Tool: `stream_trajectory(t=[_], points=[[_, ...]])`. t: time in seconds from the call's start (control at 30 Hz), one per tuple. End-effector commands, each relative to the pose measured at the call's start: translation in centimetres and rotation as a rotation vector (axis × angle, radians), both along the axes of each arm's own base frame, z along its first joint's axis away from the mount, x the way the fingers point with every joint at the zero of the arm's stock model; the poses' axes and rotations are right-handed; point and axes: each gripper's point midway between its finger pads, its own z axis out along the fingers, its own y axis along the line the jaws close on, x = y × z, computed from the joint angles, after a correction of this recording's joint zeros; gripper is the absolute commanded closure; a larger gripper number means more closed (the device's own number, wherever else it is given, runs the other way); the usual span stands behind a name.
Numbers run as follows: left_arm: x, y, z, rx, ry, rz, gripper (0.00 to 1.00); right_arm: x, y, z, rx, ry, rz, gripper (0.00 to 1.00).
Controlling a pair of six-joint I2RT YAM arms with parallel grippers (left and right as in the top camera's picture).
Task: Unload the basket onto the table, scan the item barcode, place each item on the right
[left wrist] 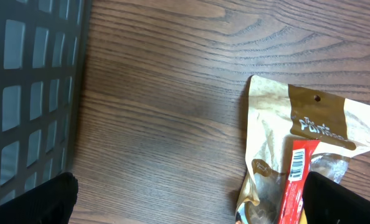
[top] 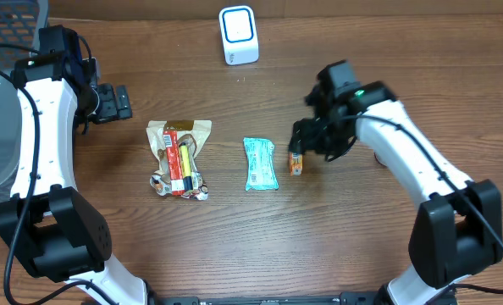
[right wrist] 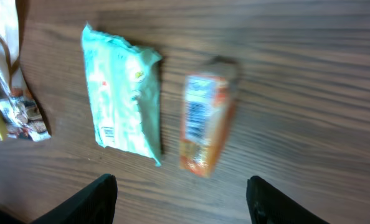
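Now the right gripper (right wrist: 180, 188) hovers with its 2 fingers apart, grasping nothing, above a small orange packet (right wrist: 205, 124) that lies on the table (right wrist: 309, 74) just beside a mint-green pouch (right wrist: 123, 93). The left gripper (left wrist: 191, 200) gapes wide and empty near a brown snack bag (left wrist: 284, 124). The white scanner (top: 238, 34) sits well apart.

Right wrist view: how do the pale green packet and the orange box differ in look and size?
The pale green packet is larger and wider; the orange box is smaller and narrow. The packet looks soft with crimped ends; the box looks stiffer, though blurred. Both lie on the wooden table, side by side, not touching.
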Motion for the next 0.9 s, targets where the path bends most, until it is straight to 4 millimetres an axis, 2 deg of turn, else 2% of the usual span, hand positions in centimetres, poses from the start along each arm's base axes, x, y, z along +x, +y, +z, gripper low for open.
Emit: stream_trajectory(t=[0.0, 0.17, 0.47, 0.7, 0.87], points=[[0.5, -0.3, 1.4, 0.005, -0.040, -0.024, 0.00, -0.8, 2.0, -1.0, 0.014, -0.021, 0.061, 0.32], [0.5, -0.3, 1.4, 0.006, -0.040, -0.023, 0.00, -0.6, 3.1, -0.9, 0.027, -0.053, 0.088, 0.31], [0.5, -0.3, 1.4, 0.006, -0.040, -0.023, 0.00, 0.6, 3.0, -0.8, 0.013, -0.086, 0.026, 0.33], [0.5, -0.3, 1.4, 0.005, -0.041, -0.024, 0.00, 1.0, 2.1, -1.1, -0.032, -0.090, -0.039, 0.44], [0.5, -0.3, 1.4, 0.006, -0.040, -0.023, 0.00, 1.1, 2.2, -1.0, -0.029, -0.084, -0.062, 0.47]])
